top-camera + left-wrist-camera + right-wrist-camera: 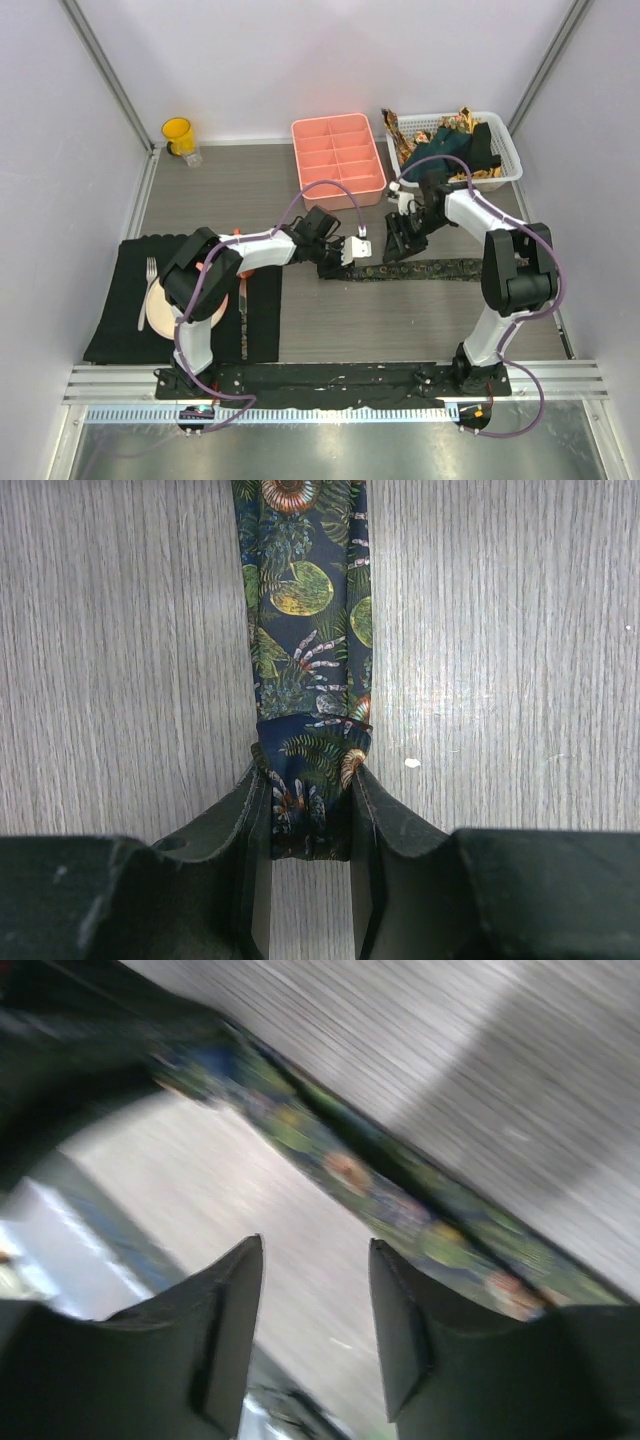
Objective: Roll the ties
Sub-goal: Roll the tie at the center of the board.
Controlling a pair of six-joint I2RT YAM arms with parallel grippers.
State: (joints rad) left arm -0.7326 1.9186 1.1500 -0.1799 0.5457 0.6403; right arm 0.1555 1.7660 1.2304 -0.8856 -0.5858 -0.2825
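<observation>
A dark tie [440,268] with a small multicoloured pattern lies stretched left to right across the middle of the table. My left gripper [333,264] is shut on its folded left end. In the left wrist view the folded end [310,780] sits pinched between my fingers [230,830], and the tie runs straight away from them. My right gripper [398,246] hovers over the middle of the tie. The right wrist view is blurred. There my right gripper [315,1250] stands open with nothing in it, and the tie [400,1200] passes diagonally beyond the tips.
A white basket [505,150] at the back right holds more ties [450,140], teal, black and gold-brown. A pink compartment tray [338,160] stands behind the grippers, a yellow cup [178,135] at the back left. A black placemat [125,300] with plate [160,310], fork and knife lies left.
</observation>
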